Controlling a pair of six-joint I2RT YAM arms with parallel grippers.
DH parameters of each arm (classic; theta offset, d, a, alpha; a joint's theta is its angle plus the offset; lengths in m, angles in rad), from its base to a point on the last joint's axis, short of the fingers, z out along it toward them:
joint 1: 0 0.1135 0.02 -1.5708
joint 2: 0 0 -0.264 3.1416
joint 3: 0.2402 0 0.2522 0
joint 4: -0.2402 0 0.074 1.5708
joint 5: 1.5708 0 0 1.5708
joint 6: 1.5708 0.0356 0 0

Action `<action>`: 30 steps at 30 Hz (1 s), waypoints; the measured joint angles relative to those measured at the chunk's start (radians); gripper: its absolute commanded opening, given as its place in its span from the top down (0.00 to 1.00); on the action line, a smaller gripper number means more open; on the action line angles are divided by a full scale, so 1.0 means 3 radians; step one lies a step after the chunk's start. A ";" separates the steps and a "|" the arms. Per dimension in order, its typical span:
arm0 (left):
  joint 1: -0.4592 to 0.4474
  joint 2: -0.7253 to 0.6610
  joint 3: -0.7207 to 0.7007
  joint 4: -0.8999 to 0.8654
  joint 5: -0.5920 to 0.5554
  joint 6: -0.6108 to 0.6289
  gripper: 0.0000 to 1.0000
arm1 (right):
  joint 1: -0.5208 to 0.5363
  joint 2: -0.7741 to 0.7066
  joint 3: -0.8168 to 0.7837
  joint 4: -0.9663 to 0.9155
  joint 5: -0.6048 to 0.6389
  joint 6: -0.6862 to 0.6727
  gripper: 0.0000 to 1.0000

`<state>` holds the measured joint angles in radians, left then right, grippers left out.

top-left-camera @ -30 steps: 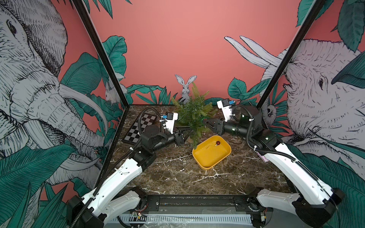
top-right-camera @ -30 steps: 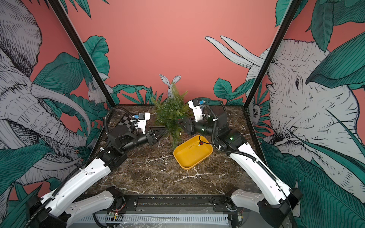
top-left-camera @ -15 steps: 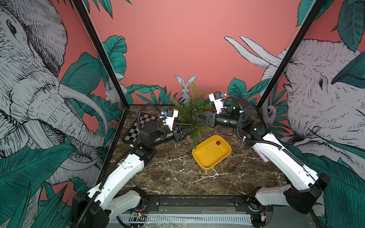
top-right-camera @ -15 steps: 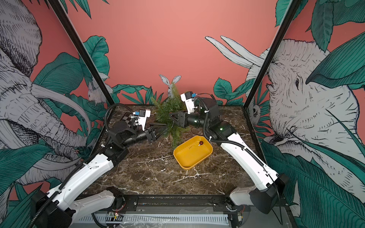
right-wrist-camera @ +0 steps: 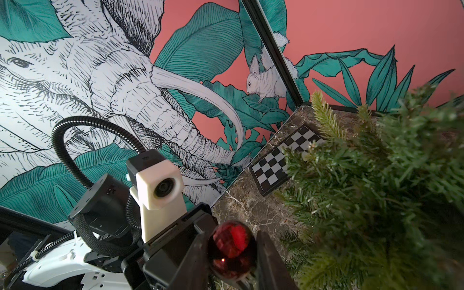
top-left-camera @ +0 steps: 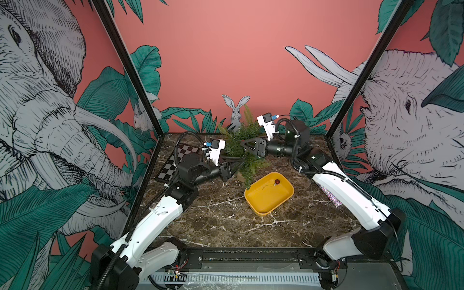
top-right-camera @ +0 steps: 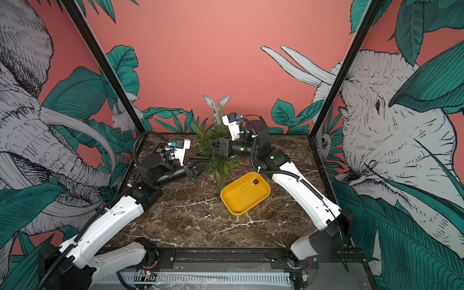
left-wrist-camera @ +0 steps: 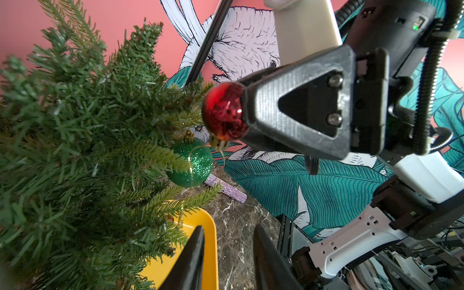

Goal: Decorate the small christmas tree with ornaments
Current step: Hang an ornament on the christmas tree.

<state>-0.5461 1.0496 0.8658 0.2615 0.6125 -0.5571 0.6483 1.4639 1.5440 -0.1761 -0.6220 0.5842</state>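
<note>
The small christmas tree [top-left-camera: 239,150] [top-right-camera: 217,153] stands at the back middle of the marble table. My right gripper [top-left-camera: 243,143] [right-wrist-camera: 231,234] is shut on a glossy dark red ball [right-wrist-camera: 232,248] [left-wrist-camera: 222,110], held just in front of the tree. A glittery green ball [left-wrist-camera: 194,163] hangs from a lower branch. Another small red ball [top-left-camera: 277,181] [top-right-camera: 255,182] lies in the yellow tray [top-left-camera: 261,204]. My left gripper [top-left-camera: 239,162] [left-wrist-camera: 228,227] is open, empty, and raised beside the tree on its left.
A checkerboard plate [top-left-camera: 179,160] [right-wrist-camera: 283,160] lies at the back left. A glittery purple strip [top-left-camera: 329,194] [left-wrist-camera: 226,188] lies on the table under my right forearm. Printed walls and black frame posts [top-left-camera: 130,75] close in three sides.
My right gripper has carried the red ball left and upward to just in front of the tree. My left gripper has edged toward the tree and its jaws have narrowed a little.
</note>
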 measured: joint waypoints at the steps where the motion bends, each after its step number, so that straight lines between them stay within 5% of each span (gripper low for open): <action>1: 0.0000 0.0001 0.0000 -0.0008 -0.0014 0.0003 0.65 | 0.0000 0.0010 0.0000 -0.0001 -0.0001 -0.0001 0.69; 30: 0.0000 0.0453 0.0207 -0.0108 -0.0186 0.0069 0.65 | 0.0000 -0.0024 -0.0114 -0.0084 0.0395 -0.0308 0.70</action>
<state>-0.5461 1.1854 0.9279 0.2291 0.5568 -0.5365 0.6483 1.4567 1.5097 -0.2012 -0.5034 0.4919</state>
